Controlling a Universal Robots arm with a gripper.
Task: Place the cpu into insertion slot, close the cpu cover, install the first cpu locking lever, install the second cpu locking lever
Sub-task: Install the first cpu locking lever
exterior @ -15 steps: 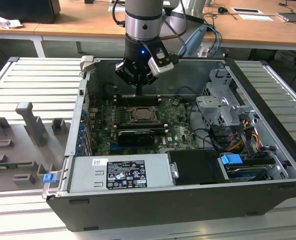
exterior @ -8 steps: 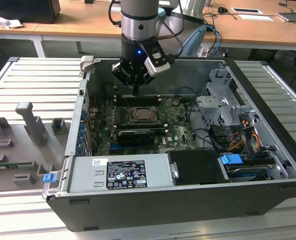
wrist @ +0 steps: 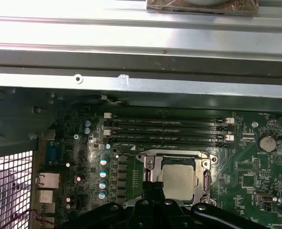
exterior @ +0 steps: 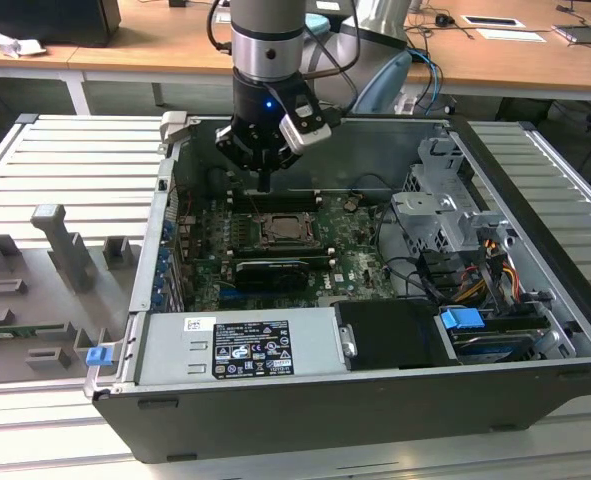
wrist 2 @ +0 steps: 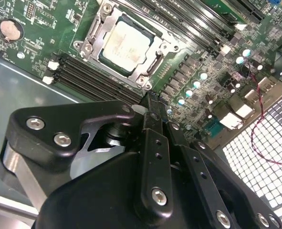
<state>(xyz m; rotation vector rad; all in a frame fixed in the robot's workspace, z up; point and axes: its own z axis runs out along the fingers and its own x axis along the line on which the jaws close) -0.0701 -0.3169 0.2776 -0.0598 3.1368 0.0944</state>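
Gripper [exterior: 265, 185] hung inside the open computer case [exterior: 275, 420], above the green motherboard [exterior: 350, 265] and apart from it. In both wrist views its tip [wrist 2: 148, 101] [wrist: 152, 188] stood over the edge of the socket beside the black memory slots [wrist: 164, 129]. Jaws drawn together, nothing held between them.

The cpu [wrist 2: 126, 44] [wrist: 178, 180] lay flat in the insertion slot [exterior: 261, 232], pale metal top facing up. The cpu cover [wrist 2: 90, 34] lay down around it, with the chip showing through its window. Position of the locking levers: could not tell. A coin cell battery [wrist 2: 11, 29] sat on the board well apart from the socket.
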